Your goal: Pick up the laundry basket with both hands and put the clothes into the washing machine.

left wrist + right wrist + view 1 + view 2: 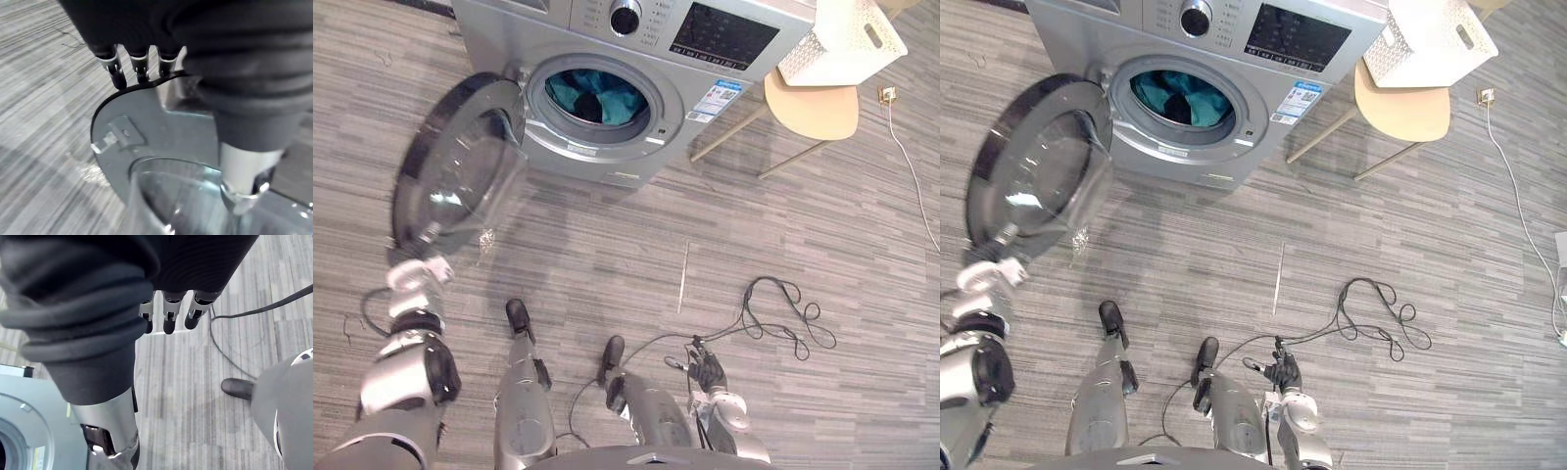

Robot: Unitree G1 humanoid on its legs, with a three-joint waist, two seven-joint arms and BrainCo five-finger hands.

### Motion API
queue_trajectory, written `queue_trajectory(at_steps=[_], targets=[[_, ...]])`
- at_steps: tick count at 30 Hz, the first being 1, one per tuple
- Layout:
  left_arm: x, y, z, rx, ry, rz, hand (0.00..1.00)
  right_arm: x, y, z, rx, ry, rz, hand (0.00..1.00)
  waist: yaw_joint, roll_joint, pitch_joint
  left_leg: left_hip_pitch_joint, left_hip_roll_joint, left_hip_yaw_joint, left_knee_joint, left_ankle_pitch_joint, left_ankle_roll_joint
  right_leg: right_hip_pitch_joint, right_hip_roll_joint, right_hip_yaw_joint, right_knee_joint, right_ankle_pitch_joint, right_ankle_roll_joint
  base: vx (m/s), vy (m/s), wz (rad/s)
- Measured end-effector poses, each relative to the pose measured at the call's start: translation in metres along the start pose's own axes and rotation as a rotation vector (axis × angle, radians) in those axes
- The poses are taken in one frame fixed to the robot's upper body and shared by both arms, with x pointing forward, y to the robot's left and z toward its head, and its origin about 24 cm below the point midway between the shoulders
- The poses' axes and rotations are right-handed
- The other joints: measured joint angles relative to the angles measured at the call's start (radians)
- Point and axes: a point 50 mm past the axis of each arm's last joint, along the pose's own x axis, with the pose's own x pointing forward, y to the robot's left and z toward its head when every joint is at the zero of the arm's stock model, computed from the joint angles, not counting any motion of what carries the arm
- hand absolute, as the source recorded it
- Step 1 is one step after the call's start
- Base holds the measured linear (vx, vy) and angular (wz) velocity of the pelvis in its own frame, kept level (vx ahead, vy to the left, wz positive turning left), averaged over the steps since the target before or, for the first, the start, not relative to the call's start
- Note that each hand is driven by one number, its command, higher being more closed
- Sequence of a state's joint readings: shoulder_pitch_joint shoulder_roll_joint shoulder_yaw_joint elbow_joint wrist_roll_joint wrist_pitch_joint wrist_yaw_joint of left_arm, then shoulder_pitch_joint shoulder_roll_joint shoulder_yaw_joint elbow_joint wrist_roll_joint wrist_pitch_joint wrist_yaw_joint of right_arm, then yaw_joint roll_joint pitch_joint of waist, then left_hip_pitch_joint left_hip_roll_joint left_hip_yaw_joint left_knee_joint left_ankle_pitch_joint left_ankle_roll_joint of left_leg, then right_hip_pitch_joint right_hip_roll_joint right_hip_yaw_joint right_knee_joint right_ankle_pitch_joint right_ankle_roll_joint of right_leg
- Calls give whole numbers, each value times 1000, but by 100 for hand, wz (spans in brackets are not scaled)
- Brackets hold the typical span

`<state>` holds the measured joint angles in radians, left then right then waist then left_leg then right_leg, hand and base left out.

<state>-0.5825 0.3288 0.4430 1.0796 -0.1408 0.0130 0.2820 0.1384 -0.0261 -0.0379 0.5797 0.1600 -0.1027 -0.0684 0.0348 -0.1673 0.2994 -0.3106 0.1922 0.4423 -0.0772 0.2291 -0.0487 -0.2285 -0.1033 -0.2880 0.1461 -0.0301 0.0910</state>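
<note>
You're looking down on the washing machine (489, 29), which stands at the far side of the floor (607, 255) with its round glass door (460, 166) swung wide to the robot's left. A pale chair (813, 108) sits just to the machine's right and carries the white laundry basket (842, 39). The basket rests on the seat with neither hand near it, and you can't see into it from here. Teal clothes (597, 96) lie inside the drum, so the loading looks done as far as you can judge. What seems left is shutting the door, if you count that in. Your left hand (416, 274) is at the door's lower rim. In the left wrist view its fingers (117, 73) are fairly straight with the tips against the dark rim, not clasped round anything. Your right hand (708, 372) hangs low on the robot's right, well apart from the machine, with its fingers (168, 318) relaxed and holding nothing.
</note>
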Motion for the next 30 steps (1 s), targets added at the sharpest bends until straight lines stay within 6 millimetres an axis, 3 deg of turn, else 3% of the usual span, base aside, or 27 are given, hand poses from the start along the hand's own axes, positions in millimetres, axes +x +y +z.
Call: queue_trajectory(at_steps=[1,4,5,6,7,8,9,10,12,15,20,25,26,30], targets=[[-11,-17,-31,50,58,-64,0,1,2,-3,2,15,1,0,-4,1,-2,19,-7,1,0,-4,-3,19,-6,1,-3,0,0,33,22,3],[-48,-63,-88,233,145,-309,0,8,9,-11,8,86,2,0,-16,5,-22,38,-22,0,0,-4,-3,35,-22,5,0,-1,2,14,25,2],[-77,-96,-113,330,186,-519,0,12,13,-16,-2,134,12,0,-37,12,-46,42,-34,-4,-1,-4,-3,38,-33,5,-1,-1,7,12,46,7],[-98,-116,-126,416,196,-663,0,14,17,-18,-13,155,23,0,-49,18,-58,50,-41,-6,-1,-4,-3,45,-39,4,-2,1,9,15,56,5],[-113,-129,-134,466,196,-754,0,14,18,-18,-19,164,29,0,-58,23,-65,56,-46,-7,-2,-4,-3,54,-43,4,-6,4,14,12,63,1],[-155,-159,-147,528,180,-980,0,15,23,-21,-43,187,49,0,-75,36,-76,78,-58,-10,-2,-4,-4,76,-54,5,-17,10,23,10,50,2],[-179,-175,-151,536,171,-1097,0,15,24,-22,-53,198,57,0,-83,48,-82,89,-64,-13,-4,-8,-7,90,-57,5,-24,12,26,2,49,3],[-193,-183,-153,539,165,-1161,0,15,25,-24,-59,205,60,0,-87,59,-89,94,-66,-15,-7,-8,-7,96,-59,5,-28,13,27,-5,31,1],[-234,-205,-153,511,151,-1333,0,14,24,-29,-81,232,66,0,-96,109,-114,117,-69,-18,-8,-23,1,122,-59,8,-41,17,33,-1,34,-5],[-235,-207,-150,513,140,-1355,0,15,19,-31,-96,248,57,0,-101,162,-143,140,-64,-4,-9,-36,0,143,-55,17,-70,30,32,1,21,-21],[-207,-186,-148,497,164,-1281,0,15,6,-33,-112,262,30,0,-115,185,-153,157,-59,2,-9,-45,8,176,-49,3,-110,36,29,31,-4,-8],[-177,-140,-161,418,243,-1150,0,12,-17,-41,-71,305,-53,0,-116,185,-153,171,-71,-2,-9,-59,15,205,-51,-1,-138,53,27,100,-6,4],[-167,-118,-167,384,275,-1090,0,9,-25,-44,-64,315,-77,0,-115,185,-153,180,-73,-2,-9,-64,15,216,-51,-2,-140,53,28,136,-35,0],[-151,-73,-175,299,317,-968,0,4,-37,-53,-57,348,-122,0,-107,188,-154,189,-77,-19,-8,-66,15,240,-51,-29,-142,41,33,127,-50,14]])
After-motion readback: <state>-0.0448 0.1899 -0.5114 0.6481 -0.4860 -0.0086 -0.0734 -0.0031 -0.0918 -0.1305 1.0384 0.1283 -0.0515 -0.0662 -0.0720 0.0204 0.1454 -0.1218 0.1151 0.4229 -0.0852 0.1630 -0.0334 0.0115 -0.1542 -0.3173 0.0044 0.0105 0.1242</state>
